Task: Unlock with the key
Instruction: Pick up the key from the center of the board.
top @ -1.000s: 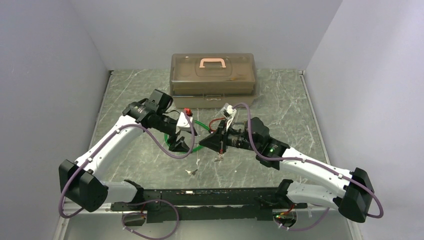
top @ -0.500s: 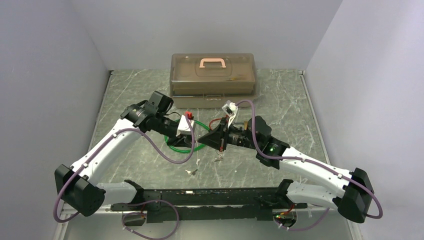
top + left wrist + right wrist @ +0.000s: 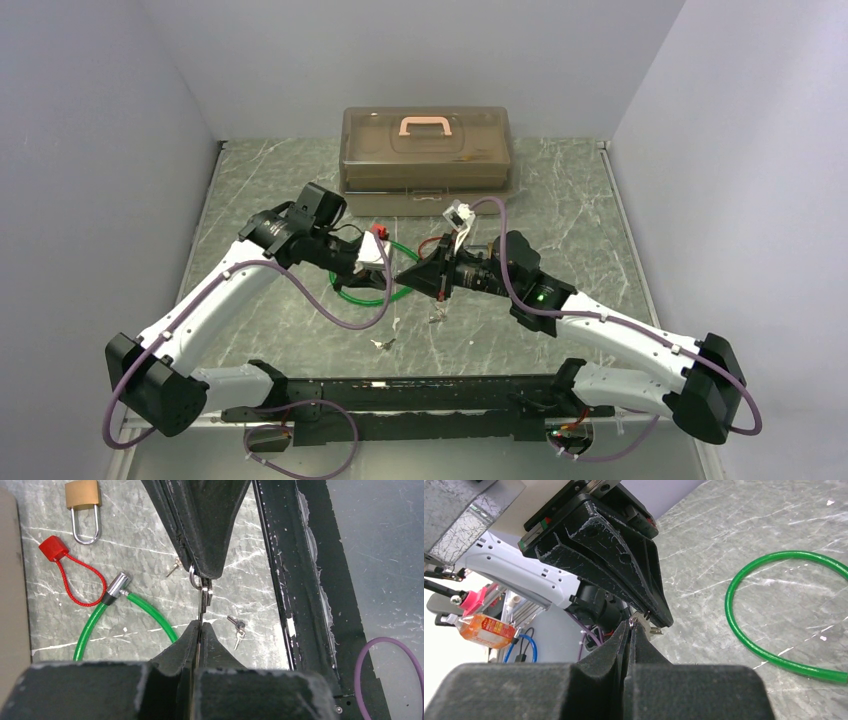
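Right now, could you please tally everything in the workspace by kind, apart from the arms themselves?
Brass padlock: 1
Green cable: 1
Red tag: 1
Toolbox: 1
Loose key sets: 2
Held key: 1
Total: 7

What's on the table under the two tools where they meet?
Loose little keys lie on the table below the left tool and right tool, which pinch one key between them. The spot straight beneath is covered.
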Robot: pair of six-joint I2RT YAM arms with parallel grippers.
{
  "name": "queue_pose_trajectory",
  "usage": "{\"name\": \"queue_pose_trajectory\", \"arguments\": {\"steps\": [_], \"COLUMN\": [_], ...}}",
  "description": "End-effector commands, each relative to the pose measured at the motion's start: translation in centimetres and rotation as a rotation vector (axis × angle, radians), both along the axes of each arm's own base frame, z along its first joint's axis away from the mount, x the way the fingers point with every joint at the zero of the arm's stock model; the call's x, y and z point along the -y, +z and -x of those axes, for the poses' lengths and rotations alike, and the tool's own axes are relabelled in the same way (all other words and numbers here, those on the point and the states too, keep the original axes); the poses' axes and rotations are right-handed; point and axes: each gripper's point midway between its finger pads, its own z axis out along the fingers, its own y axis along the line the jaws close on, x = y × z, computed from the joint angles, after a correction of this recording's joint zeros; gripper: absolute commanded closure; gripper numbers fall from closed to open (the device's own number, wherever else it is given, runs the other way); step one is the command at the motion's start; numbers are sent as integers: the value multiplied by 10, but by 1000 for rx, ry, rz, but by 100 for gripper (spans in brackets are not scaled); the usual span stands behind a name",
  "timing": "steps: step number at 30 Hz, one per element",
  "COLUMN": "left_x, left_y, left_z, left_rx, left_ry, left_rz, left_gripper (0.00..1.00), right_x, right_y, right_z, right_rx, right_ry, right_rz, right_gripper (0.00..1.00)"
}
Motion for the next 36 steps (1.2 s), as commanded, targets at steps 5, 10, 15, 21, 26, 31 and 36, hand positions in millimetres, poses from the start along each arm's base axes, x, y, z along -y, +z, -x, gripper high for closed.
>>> {"name": "queue_pose_trajectory", "arguments": {"steps": [5, 10, 15, 21, 26, 31, 36], "left_x": [-3, -26, -52, -55, -42, -34, -32], "left_y": [14, 12, 31, 90, 139, 159, 173], "left_z": [-4, -12, -29, -34, -13, 15, 18], "left_rx": [120, 303, 577, 1049, 1613, 2079, 2206], "left_ry": [1, -3, 4, 8, -36, -132, -119], "left_rz": [-18, -181, -306, -250, -110, -69, -82], "left_gripper": [100, 100, 100, 100, 100, 100, 100], "right_x": [-4, -4, 0, 8, -2, -10, -9], "right_y": [9, 19, 42, 63, 80, 96, 100], "right_z": [2, 3, 1, -3, 0, 8, 22], "right_rx": [2, 1, 49, 75, 77, 81, 76], "right_ry": [23, 45, 53, 44, 103, 183, 249], "right_rz": [-42, -66, -79, -119, -158, -214, -248], "right_gripper": [93, 62, 48, 45, 45, 45, 44]}}
